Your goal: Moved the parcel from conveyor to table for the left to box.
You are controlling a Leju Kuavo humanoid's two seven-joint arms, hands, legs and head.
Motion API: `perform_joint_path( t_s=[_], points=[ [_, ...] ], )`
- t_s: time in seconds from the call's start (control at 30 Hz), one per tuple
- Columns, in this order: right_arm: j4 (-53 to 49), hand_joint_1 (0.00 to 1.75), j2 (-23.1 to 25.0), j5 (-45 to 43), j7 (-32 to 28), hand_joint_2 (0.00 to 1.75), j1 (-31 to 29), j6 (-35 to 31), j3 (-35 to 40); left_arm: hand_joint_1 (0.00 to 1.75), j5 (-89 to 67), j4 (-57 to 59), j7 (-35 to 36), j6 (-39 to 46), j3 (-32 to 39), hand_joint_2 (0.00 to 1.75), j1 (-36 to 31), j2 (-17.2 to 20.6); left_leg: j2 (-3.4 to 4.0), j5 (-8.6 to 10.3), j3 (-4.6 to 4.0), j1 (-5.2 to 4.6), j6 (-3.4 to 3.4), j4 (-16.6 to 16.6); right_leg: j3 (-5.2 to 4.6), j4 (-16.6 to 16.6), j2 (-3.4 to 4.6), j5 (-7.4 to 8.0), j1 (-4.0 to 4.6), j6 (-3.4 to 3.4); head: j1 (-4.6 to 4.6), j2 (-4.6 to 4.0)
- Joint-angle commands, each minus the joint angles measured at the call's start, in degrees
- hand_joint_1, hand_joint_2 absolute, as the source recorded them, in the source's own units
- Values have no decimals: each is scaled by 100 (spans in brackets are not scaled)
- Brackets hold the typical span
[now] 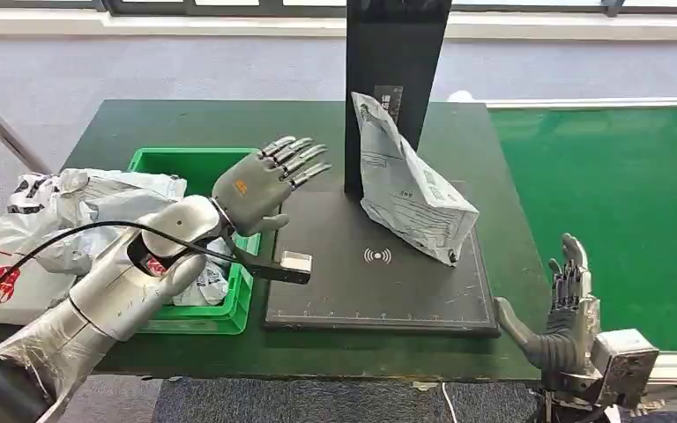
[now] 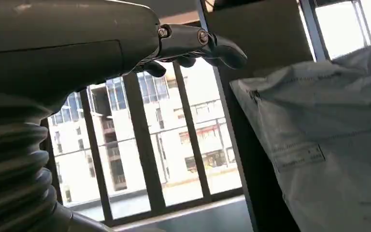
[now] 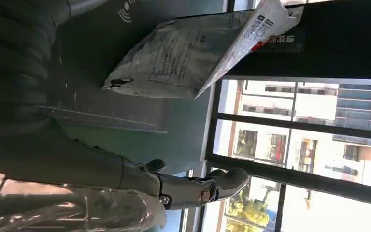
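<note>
Parcel (image 1: 410, 185) leaning on the scanner post, both robot hands hanging open and holding nothing.

The dark green table (image 1: 185, 123) is carrying everything, with the green conveyor (image 1: 617, 211) lying just beside its right edge. On the table, the black scanner pad (image 1: 379, 282) is sitting in the middle, and its black upright post (image 1: 394, 53) is rising at the back. The grey parcel is standing tilted on the pad, its upper end resting against the post. To the left, the green box (image 1: 229, 313) is holding crumpled bags, and more plastic bags (image 1: 44, 220) are lying beside it. The left robot hand (image 1: 269, 181) is hovering over the box edge, fingers spread, apart from the parcel. The right robot hand (image 1: 564, 308) is hanging open at the table's near right corner, fingers pointing up.
</note>
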Motion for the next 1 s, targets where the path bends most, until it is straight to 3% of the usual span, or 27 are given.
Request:
perform_joint_path(
  t_s=[0.03, 0.23, 0.5, 0.67, 0.83, 1.0],
  points=[
    [234, 0, 121, -33, 11, 175, 44, -31, -177, 0, -287, -182, 335, 15, -379, 175, -908, 195, -17, 0, -8, 9, -2, 6, 0, -1, -9, -2, 9, -4, 0, 0],
    [442, 0, 41, -24, -67, 175, -112, -38, -172, 0, -236, 185, 332, -65, -158, 175, -1311, 146, -3, 0, -3, 8, -3, 2, -1, 0, 5, 2, 8, -5, 0, 0],
    [530, 0, 45, -19, -57, 175, -163, -26, -90, 0, -290, 603, 299, -228, -184, 175, -1326, -85, -6, 1, 1, 5, -1, 0, 4, -2, 0, 1, 5, -3, 0, 0],
    [712, 0, 0, -22, -63, 175, -346, -18, 45, 0, -164, 1608, -4, -354, -415, 175, -1617, -579, -13, 3, 2, 6, -1, 0, 7, -4, -7, 2, 5, -2, 0, 0],
    [720, 0, -10, -24, -66, 175, -353, -23, 61, 0, -114, 1827, -83, -330, -505, 175, -1659, -664, -10, 3, 2, 4, 1, 0, 8, -3, -3, 4, 4, -1, 2, 0],
    [723, 0, 29, -39, -64, 175, -346, -30, 68, 0, 302, 2778, -406, -343, -872, 175, -1663, -1297, -26, 9, 12, 5, 1, -12, 20, -15, -14, 9, 5, -3, 0, 0]
  ],
)
